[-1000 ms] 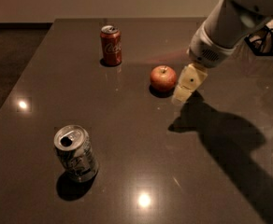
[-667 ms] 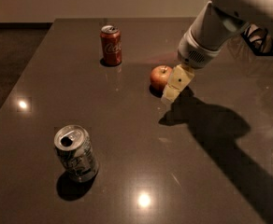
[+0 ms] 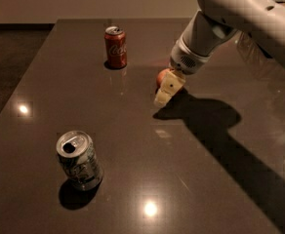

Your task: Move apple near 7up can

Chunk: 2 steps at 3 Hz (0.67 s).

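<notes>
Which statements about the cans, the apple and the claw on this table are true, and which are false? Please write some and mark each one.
1. The red can stands upright at the far part of the table. True.
2. The silver can lies on its side. False: it stands on its base, with its top facing up.
3. The claw is right at the apple and partly covers it. True.
4. The apple touches the silver can. False: they are far apart, and the apple is nearer to the red can.
</notes>
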Tool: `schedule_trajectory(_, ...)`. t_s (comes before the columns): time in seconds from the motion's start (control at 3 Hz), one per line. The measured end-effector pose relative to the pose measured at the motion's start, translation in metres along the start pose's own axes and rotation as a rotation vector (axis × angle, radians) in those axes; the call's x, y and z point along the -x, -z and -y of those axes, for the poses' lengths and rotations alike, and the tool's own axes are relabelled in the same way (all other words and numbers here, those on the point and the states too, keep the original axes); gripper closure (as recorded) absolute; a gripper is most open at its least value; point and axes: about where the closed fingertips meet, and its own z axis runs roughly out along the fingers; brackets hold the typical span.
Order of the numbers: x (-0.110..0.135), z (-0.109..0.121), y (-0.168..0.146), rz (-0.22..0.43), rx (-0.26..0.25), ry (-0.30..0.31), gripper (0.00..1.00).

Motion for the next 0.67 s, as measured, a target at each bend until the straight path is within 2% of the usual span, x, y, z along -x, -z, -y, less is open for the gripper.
schedule_trajectory(0.33, 0.006, 0.000, -0.005, 0.010, 0.023, -0.003, 0.39)
schedule_trajectory(0.67, 0.014, -0.011, 0.009, 0.035, 0.059, 0.018, 0.70)
